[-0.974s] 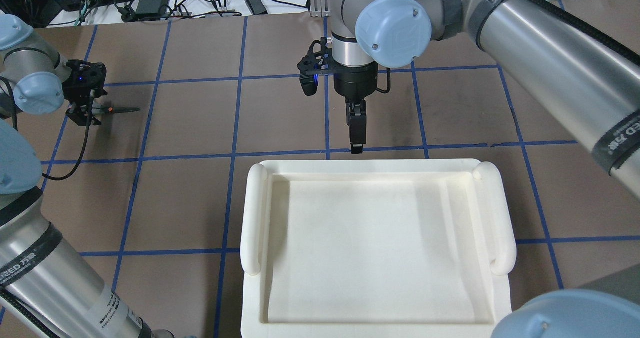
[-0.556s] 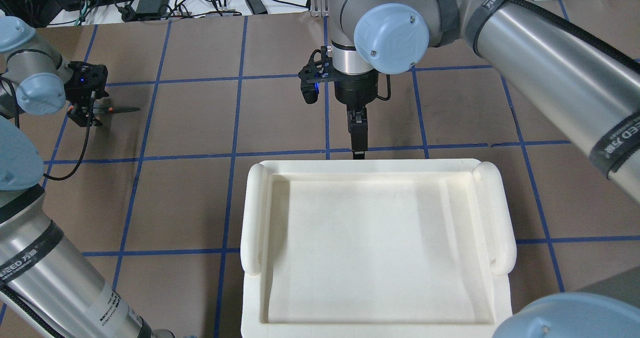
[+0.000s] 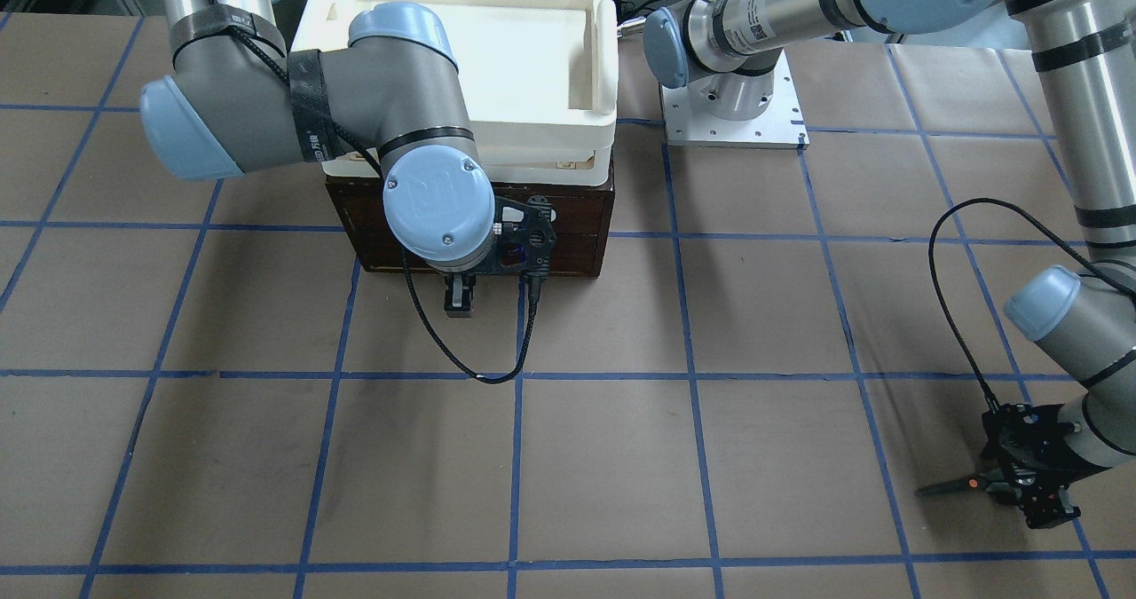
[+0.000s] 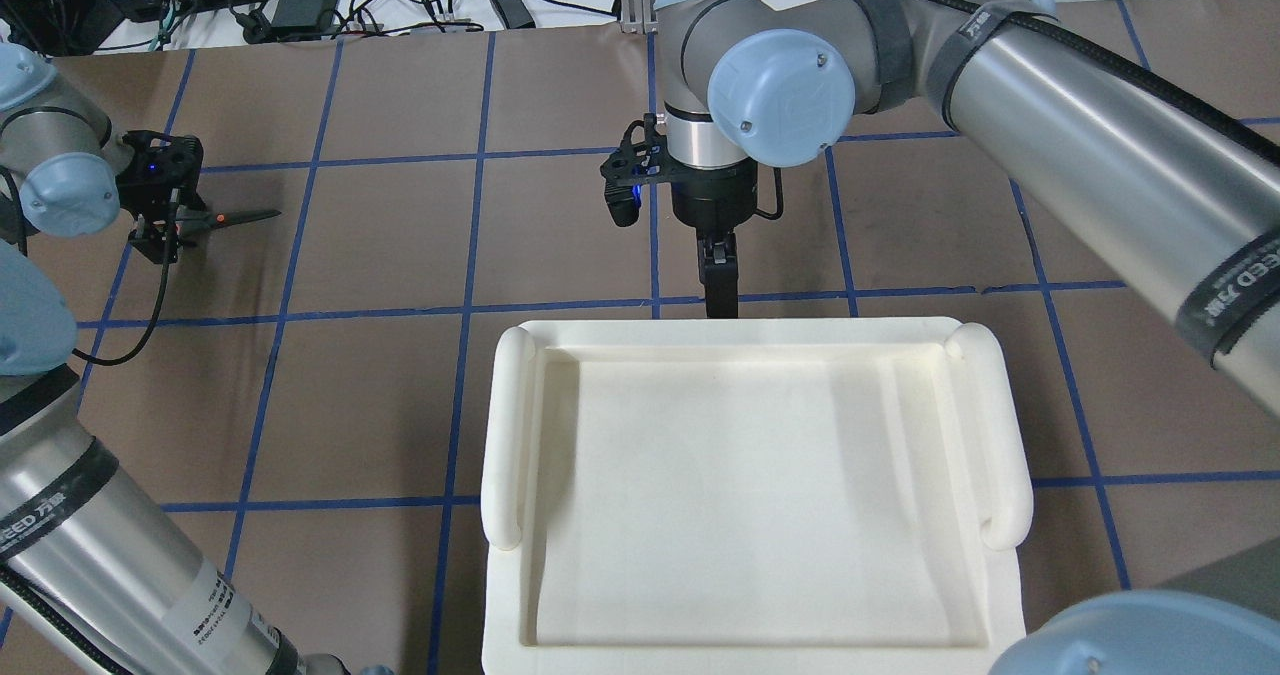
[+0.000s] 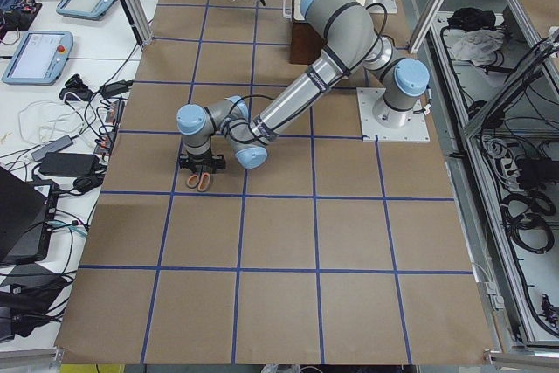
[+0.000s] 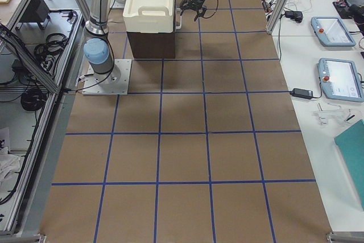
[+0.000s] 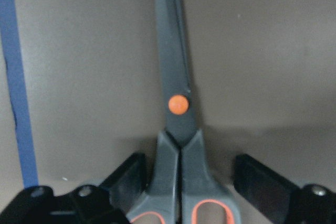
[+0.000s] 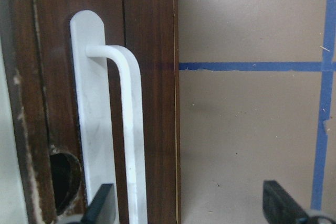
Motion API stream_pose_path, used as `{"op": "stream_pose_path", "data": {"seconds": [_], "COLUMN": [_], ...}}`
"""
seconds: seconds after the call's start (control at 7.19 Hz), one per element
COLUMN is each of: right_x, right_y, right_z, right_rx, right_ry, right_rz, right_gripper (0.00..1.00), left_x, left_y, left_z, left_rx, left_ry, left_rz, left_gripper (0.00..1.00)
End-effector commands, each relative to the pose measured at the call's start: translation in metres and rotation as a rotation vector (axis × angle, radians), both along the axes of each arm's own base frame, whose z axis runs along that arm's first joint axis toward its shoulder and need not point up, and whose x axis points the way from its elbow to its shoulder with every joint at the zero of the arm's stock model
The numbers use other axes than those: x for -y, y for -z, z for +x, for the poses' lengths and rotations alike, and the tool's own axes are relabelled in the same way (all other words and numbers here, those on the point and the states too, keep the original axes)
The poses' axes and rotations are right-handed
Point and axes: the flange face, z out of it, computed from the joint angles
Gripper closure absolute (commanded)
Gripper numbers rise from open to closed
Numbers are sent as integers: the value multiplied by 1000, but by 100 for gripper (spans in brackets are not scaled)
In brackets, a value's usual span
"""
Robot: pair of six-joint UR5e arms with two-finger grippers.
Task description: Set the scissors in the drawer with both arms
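Note:
The scissors [image 4: 238, 219] lie flat on the brown paper at the far left, blades pointing toward the table's middle. In the left wrist view the scissors [image 7: 176, 103] sit between the two fingers [image 7: 126, 179], which stand apart on either side of the handle loops without touching them. My left gripper [image 4: 160, 230] is open. The dark brown drawer [image 3: 568, 226] is closed under the white tray. My right gripper [image 4: 720, 300] is open at the drawer front. In the right wrist view the drawer's white bar handle [image 8: 126, 129] lies between its fingers [image 8: 102, 205], close to one of them.
A white plastic tray [image 4: 510, 425] sits on top of the drawer box and hides it from overhead. The right arm's cable [image 3: 461, 364] hangs in the air in front of the drawer. Blue tape lines grid the table. Cables and power bricks lie beyond the far edge.
My right gripper has moved closer to the drawer front, its fingertips now at the tray's edge. My left gripper has shifted slightly left over the scissors. The scissors have turned slightly.

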Motion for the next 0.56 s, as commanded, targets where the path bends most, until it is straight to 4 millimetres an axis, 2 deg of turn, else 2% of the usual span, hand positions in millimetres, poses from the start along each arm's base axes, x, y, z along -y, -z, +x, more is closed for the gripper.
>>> {"op": "stream_pose_path", "data": {"seconds": [0.0, 0.28, 0.42], "right_x": [-3, -14, -13], "right_y": [5, 10, 11], "right_z": [-1, 12, 12], "right_rx": [-4, -9, -9], "right_ry": [1, -22, -25], "right_rz": [10, 22, 22], "right_gripper": [0, 0, 0], "left_x": [0, 1, 1], "left_y": [0, -5, -8], "left_z": [-2, -3, -4], "left_rx": [-1, 6, 7], "left_ry": [2, 6, 9], "left_rz": [0, -5, -8], "left_gripper": [45, 100, 100]}}
